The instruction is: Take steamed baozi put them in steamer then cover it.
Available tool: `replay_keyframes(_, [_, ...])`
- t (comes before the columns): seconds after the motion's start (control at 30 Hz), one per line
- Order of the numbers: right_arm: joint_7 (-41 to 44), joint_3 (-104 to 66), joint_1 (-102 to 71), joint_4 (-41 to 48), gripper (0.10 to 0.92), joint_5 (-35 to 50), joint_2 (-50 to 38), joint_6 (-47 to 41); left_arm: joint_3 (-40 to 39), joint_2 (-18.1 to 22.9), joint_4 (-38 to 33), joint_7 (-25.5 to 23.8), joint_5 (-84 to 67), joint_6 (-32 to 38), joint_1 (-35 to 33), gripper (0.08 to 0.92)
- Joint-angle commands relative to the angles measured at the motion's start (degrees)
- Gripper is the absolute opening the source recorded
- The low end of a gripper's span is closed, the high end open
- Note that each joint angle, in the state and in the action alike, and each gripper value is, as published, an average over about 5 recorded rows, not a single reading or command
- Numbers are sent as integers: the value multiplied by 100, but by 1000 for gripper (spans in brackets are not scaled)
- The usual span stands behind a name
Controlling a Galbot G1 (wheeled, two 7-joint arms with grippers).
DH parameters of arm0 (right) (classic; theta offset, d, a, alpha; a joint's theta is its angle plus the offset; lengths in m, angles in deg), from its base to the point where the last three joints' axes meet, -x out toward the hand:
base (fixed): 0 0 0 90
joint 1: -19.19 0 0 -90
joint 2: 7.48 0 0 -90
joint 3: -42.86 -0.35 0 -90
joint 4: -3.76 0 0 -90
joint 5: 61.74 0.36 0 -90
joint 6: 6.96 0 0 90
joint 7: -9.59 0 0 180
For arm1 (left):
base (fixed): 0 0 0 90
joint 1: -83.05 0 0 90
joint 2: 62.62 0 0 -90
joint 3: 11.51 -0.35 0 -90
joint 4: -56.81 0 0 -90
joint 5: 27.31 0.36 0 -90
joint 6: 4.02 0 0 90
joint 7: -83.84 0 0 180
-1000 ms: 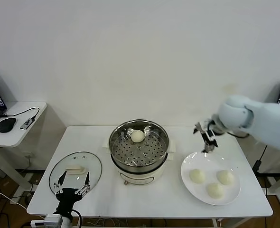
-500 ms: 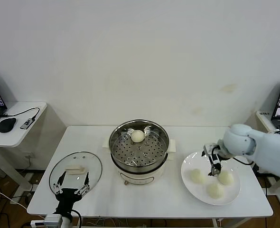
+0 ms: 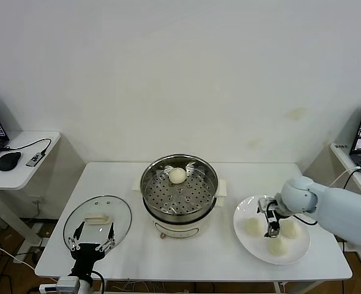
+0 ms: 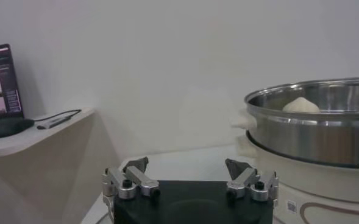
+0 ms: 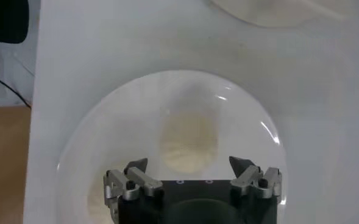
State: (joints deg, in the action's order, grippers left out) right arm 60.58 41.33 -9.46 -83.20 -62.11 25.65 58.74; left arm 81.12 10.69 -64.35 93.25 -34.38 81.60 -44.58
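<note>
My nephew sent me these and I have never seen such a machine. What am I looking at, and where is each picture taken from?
It is a two-armed robot; each arm ends in a pincer. The wide picture comes from a camera on its head, looking down at a white table. The other two come from cameras on its wrists.

In the middle stands a steel steamer with one steamed bun inside. Its glass lid lies on the table to the robot's left. On the robot's right a white plate carries three more buns.

The right pincer is open and low over the plate, holding nothing; its wrist picture shows a bun ahead of its fingers. The left pincer waits open at the table's near edge, by the lid.
</note>
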Motion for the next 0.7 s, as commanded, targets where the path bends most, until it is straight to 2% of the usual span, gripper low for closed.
replay_keyframes(0.03, [-21,-338,-443,365,823,-122,211,68,1,-3,13,-1,5,4,4,823])
replay_keyframes(0.17, [-76,-417,-501,449,809,-122,311,91,-2,2,38,-2,21,9,18,823])
replay_keyframes(0.3, [-80,-462,-528,463,760,-93,369,46,3,-1,46,-4,26,7,23,823])
replay_keyframes(0.7, [-5,-487,-402,400,491,-39,278,-95,3,4,57,-1,27,11,32,823])
